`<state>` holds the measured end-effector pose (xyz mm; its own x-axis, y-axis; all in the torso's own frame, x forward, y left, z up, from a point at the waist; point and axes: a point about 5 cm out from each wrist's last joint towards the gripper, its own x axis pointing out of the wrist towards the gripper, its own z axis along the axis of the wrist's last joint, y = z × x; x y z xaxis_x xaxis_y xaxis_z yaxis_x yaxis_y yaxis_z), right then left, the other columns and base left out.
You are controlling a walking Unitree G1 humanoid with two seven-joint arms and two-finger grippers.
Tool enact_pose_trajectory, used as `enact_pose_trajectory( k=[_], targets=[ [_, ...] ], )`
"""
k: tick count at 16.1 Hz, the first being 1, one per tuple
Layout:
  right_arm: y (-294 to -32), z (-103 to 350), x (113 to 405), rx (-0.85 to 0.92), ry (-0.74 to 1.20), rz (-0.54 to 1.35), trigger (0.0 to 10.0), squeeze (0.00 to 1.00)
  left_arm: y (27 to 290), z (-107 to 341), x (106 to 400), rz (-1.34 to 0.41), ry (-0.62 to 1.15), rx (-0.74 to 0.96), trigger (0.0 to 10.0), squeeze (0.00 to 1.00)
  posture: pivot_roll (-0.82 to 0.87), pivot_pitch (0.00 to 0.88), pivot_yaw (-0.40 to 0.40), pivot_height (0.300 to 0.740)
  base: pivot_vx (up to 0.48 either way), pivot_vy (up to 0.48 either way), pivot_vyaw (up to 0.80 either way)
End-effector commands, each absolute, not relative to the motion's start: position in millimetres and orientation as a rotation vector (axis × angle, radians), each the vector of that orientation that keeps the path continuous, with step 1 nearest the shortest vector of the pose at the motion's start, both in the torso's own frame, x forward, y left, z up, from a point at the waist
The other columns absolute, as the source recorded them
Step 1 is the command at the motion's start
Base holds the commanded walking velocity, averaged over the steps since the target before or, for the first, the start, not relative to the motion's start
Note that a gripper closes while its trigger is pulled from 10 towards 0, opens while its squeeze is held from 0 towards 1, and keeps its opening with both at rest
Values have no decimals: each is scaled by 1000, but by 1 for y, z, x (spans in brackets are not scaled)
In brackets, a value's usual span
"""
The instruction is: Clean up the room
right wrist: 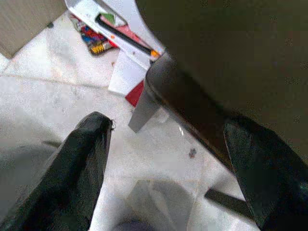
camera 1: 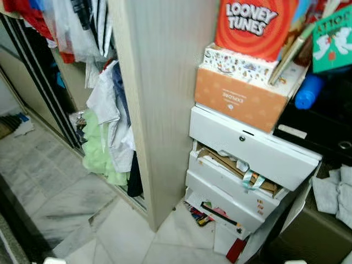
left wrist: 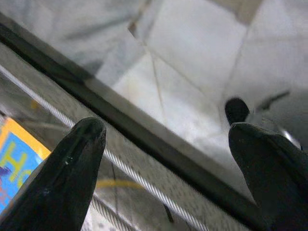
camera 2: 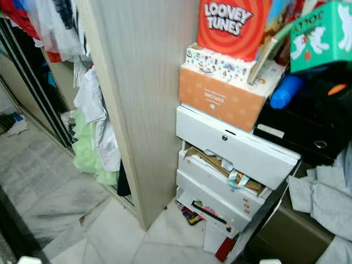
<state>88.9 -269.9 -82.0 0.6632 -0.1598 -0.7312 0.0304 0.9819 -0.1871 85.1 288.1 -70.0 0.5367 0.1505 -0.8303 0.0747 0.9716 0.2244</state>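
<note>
Left end effector [left wrist: 163,139] open over floor, right end effector [right wrist: 166,144] open, white drawer unit [camera 1: 247,165] upright

- L gripper [left wrist: 166,163]: two long black fingers [left wrist: 62,183], glossy, tapering to rounded tips.
- R gripper [right wrist: 168,168]: same build; black fingers [right wrist: 72,178] smooth, slightly shiny, broad at base, blunt rounded ends.

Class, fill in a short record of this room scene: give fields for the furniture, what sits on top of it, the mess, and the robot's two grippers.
furniture: white drawer unit beside wooden wardrobe
on top: orange box, Looney Tunes box
mess: middle drawer overflowing; clothes spilling from wardrobe
left gripper: jaws open, over floor
right gripper: jaws open, over floor
</note>
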Motion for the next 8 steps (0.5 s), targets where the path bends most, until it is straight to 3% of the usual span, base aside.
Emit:
enact_pose_trajectory(
  k=[1,3,8],
  targets=[
    [-276,-83,81,-152,868,-164,10000,0,287,-74,79,49,1043,246,10000,0,-145,0,-3,740,0,0,0],
    [-282,-86,68,-155,930,-199,10000,0,284,-82,59,24,1119,286,10000,0,-149,0,1,740,0,0,0],
    [-281,-92,51,-159,1013,-227,10000,0,277,-86,40,21,1169,320,10000,0,-145,0,4,740,0,0,761]
  ],
)
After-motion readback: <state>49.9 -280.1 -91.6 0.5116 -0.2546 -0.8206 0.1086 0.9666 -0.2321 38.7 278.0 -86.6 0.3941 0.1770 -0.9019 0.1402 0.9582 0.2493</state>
